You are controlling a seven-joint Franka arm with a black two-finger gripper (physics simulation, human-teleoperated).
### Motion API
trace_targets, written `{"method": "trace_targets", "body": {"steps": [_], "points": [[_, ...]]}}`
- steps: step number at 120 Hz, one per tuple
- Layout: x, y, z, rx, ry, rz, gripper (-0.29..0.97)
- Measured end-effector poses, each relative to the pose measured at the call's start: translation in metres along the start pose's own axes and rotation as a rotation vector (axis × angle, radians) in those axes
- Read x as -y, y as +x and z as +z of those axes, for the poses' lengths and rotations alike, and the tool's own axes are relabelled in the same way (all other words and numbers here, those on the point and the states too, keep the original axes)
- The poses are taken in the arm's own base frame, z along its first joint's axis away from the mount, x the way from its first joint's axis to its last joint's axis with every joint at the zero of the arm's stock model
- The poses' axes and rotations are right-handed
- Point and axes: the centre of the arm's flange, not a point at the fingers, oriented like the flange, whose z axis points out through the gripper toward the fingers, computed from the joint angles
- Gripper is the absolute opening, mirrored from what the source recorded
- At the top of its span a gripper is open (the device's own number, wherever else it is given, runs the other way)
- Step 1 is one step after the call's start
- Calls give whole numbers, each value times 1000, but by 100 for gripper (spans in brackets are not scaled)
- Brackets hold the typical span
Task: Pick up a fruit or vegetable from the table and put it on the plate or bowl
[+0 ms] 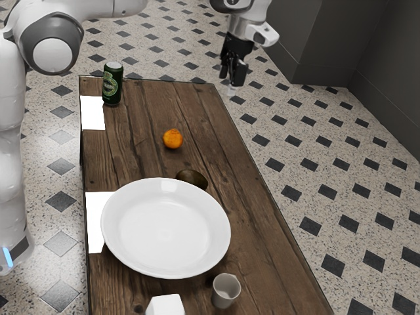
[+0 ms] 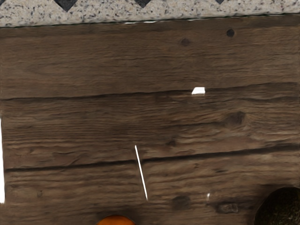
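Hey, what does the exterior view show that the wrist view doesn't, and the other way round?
Exterior view's extras: the gripper raised near the table's far end, a green can, a white plate, a cup and a white block. Wrist view's extras: a thin white line and a small white fleck on the boards. Shared: the wooden table, the orange, a dark round thing and the tiled floor.
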Motion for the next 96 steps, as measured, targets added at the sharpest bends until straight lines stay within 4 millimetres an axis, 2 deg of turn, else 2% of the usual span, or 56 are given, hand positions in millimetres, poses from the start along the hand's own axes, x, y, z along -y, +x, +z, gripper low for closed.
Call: {"method": "trace_targets", "body": {"steps": [18, 24, 32, 38, 45, 53, 70, 96], "points": [[3, 3, 1, -17, -14, 12, 68], [7, 1, -10, -48, -32, 5, 68], [-21, 10, -12, -63, -42, 57, 68], [-45, 17, -5, -60, -49, 98, 68], [-53, 21, 4, -52, -55, 111, 68], [-47, 21, 12, -42, -56, 97, 68], [-9, 14, 35, -3, -49, 31, 68], [7, -31, 53, 38, -45, -8, 68]]}}
